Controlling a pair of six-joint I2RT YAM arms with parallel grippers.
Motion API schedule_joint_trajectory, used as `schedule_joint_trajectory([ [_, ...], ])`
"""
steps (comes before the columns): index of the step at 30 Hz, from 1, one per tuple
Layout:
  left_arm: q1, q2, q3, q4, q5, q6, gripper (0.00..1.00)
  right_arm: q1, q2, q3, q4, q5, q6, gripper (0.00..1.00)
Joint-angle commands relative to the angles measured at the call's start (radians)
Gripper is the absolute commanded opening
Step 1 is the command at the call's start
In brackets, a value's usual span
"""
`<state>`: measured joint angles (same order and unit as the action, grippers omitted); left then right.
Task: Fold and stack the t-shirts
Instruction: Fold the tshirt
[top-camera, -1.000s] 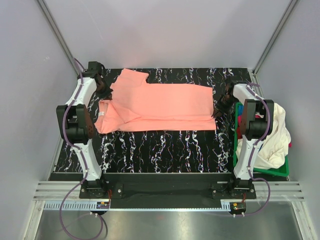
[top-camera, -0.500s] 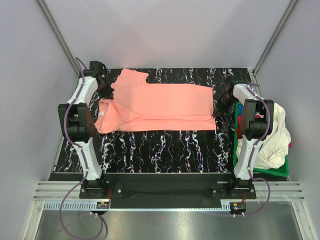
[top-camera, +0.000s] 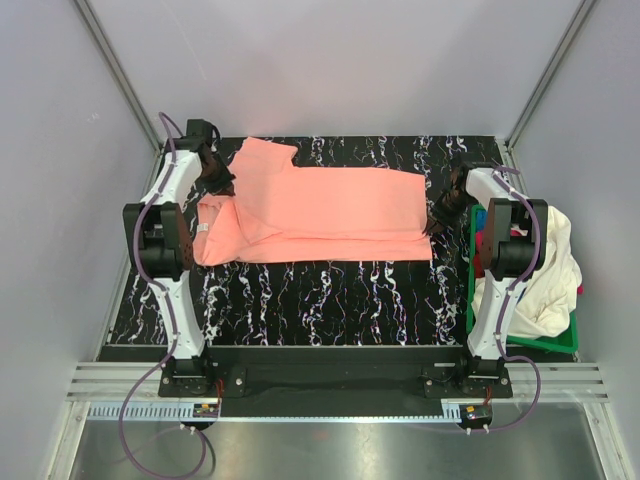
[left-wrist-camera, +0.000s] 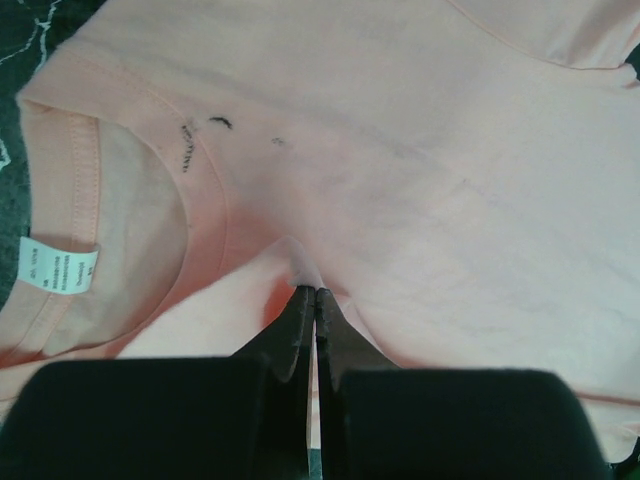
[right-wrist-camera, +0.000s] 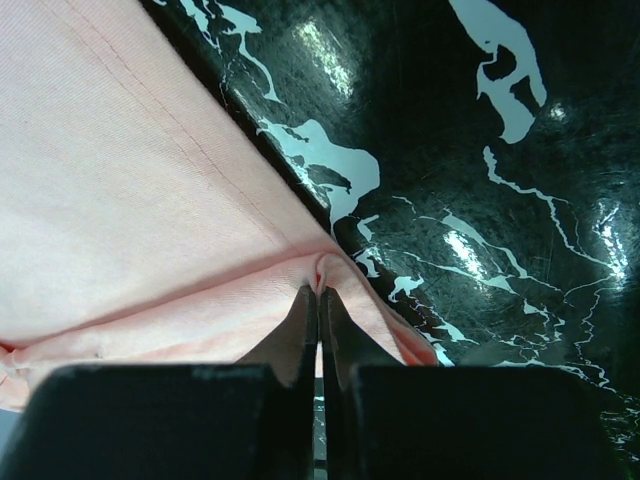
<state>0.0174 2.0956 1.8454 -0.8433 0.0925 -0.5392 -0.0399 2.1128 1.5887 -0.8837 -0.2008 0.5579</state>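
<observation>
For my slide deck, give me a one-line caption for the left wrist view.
Left gripper shut on a pinched fold of the salmon-pink t-shirt, white neck label visible at left.

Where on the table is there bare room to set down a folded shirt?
Widest bare patch: the near strip of the table, between the salmon-pink t-shirt and the arm bases. A narrower strip runs along the far edge, beyond the shirt. Crowded: both shirt ends, where the left pincer and right pincer pinch it, and the full green basket.
</observation>
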Motion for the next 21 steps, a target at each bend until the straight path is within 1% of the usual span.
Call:
schedule_joint_trajectory([
  [1, -0.007, 0.024, 0.072, 0.012, 0.042, 0.004, 0.0, -0.008, 0.01, 0.002, 0.017, 0.014, 0.008, 0.0],
  [6, -0.01, 0.058, 0.103, 0.001, 0.042, 0.01, 0.0, -0.008, 0.013, 0.007, 0.015, 0.012, 0.01, 0.0],
  [13, -0.011, 0.121, 0.173, -0.054, 0.013, 0.044, 0.0, -0.008, 0.03, 0.022, 0.015, 0.008, 0.01, 0.01],
  [15, -0.01, 0.119, 0.172, -0.054, 0.001, 0.048, 0.0, -0.008, 0.033, 0.025, 0.017, 0.009, 0.008, 0.01],
  [18, -0.008, 0.112, 0.175, -0.053, -0.017, 0.053, 0.03, -0.009, 0.041, 0.04, 0.014, 0.011, 0.005, 0.03],
  [19, -0.007, 0.107, 0.178, -0.053, -0.026, 0.054, 0.05, -0.009, 0.044, 0.053, 0.014, 0.009, 0.004, 0.05],
  [20, -0.005, 0.106, 0.182, -0.056, -0.033, 0.054, 0.14, -0.011, 0.05, 0.06, 0.014, 0.012, 0.002, 0.1],
  [21, -0.002, 0.103, 0.186, -0.063, -0.045, 0.053, 0.23, -0.012, 0.056, 0.071, 0.014, 0.014, -0.003, 0.21],
])
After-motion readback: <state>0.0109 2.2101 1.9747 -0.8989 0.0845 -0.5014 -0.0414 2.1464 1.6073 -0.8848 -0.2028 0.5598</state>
